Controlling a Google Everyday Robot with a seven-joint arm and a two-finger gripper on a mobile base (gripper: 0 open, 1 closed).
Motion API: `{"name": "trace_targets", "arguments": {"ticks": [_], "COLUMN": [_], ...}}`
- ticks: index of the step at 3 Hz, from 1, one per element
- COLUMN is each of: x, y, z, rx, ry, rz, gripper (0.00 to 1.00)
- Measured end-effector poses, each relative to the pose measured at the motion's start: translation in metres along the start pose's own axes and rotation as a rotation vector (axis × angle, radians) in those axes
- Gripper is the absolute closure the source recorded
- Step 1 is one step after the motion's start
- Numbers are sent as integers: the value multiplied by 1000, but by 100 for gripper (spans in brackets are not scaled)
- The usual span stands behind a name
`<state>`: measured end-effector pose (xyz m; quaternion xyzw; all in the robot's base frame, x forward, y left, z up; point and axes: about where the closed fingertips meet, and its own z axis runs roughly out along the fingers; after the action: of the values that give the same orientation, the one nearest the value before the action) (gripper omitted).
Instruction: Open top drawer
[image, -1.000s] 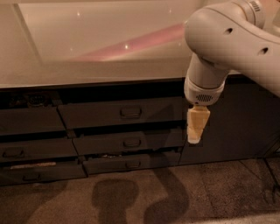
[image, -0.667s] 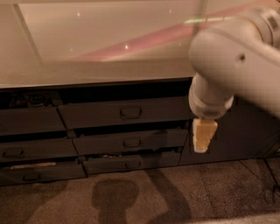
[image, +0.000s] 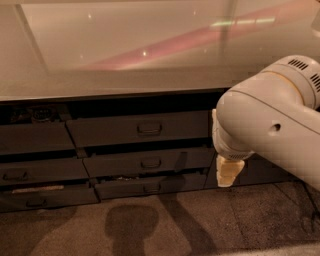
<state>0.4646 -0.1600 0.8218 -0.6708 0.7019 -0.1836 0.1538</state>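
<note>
End effector (image: 229, 172) hangs right of top drawer (image: 140, 128).

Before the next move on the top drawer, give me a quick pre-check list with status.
1. Top drawer found, its handle in plain view with nothing covering it: ok.
2. Hand level with the handle: not ok, it hangs lower.
3. Hand lined up sideways with the handle: not ok, it sits off to the right, past the drawer's right end.
4. Hand touching the handle: not ok, clearly apart.
5. Drawer pulled out: not ok, no interior shows.
6. Space between hand and handle free of objects: ok, as far as can be seen.
</note>
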Motion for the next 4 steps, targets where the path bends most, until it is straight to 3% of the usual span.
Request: {"name": "trace_targets", "arguments": {"ticks": [1, 2, 3, 4], "x": [1, 20, 25, 25], "y": [0, -3, 11, 11], "z": [2, 40, 76, 76], "rx": [-5, -85, -161, -161], "ry": [1, 30, 26, 26], "rz": [3, 51, 63, 63], "gripper": [0, 0, 0, 0]}}
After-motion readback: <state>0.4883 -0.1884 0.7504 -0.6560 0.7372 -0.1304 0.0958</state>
